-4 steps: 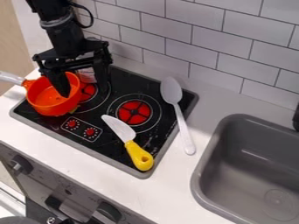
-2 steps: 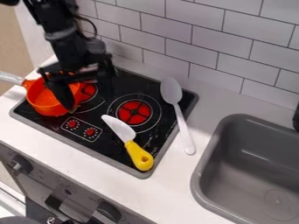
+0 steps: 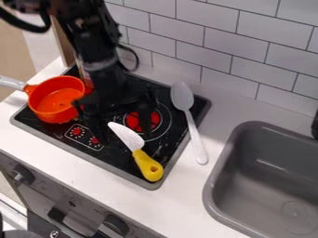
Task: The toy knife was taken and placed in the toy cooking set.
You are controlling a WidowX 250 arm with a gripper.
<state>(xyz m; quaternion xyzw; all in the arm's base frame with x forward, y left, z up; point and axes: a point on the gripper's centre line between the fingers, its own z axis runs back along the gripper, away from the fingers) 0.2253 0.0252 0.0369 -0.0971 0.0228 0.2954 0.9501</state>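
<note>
Looking down, we are seeing the black two-finger gripper [image 3: 124, 134] hanging over the flat black toy stovetop [image 3: 118, 159], its fingers spread apart (released, we are judging). The white-bladed toy knife with a rounded yellow handle [image 3: 148, 166] is lying on the stovetop, between the round orange pot [image 3: 53, 107] and the long pale-grey spoon [image 3: 182, 96].

So the black gripper [image 3: 124, 135] is hanging over the toy stove [image 3: 118, 160], fingers spread. Yellow-handled knife [image 3: 147, 165] lies on it at 5 o'clock, orange pot [image 3: 57, 99] at 10, spoon [image 3: 182, 96] around 2, sink [image 3: 273, 181] off at 4.
</note>
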